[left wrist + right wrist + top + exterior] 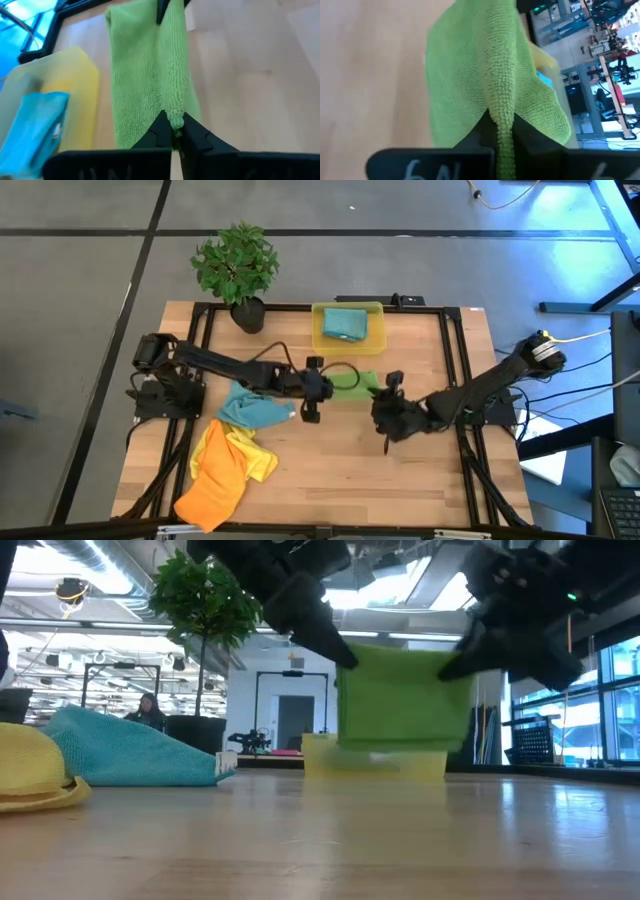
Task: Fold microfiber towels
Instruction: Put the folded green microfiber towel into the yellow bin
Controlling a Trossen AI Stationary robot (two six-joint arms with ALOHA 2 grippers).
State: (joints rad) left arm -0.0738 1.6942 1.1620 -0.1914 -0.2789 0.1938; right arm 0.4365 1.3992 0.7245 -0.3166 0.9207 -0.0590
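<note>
A green microfiber towel (400, 700) hangs as a flat sheet between my two grippers over the table's middle, also visible from above as the green towel (356, 382). My left gripper (318, 392) is shut on its left top corner and my right gripper (388, 394) on its right top corner. Left of them, a teal towel (250, 410), a yellow towel (248, 452) and an orange towel (212, 488) lie crumpled in a heap on the table. Another teal towel (345, 323) lies folded in the yellow bin (376, 308). My left gripper pinches the green towel's upper left corner (175, 120) between its two fingers, slanting down from the table's left. The towel hangs below, lifted off the table. My right gripper pinches a bunched edge at the towel's upper right corner (501, 117) between its two fingers, slanting down from the table's right. The top edge between the two holds runs nearly straight (400, 648).
The yellow bin stands at the table's far edge just behind the hanging towel. A potted plant (238, 265) stands at the far left corner. Bare wood lies in front of the grippers toward the near edge (360, 480).
</note>
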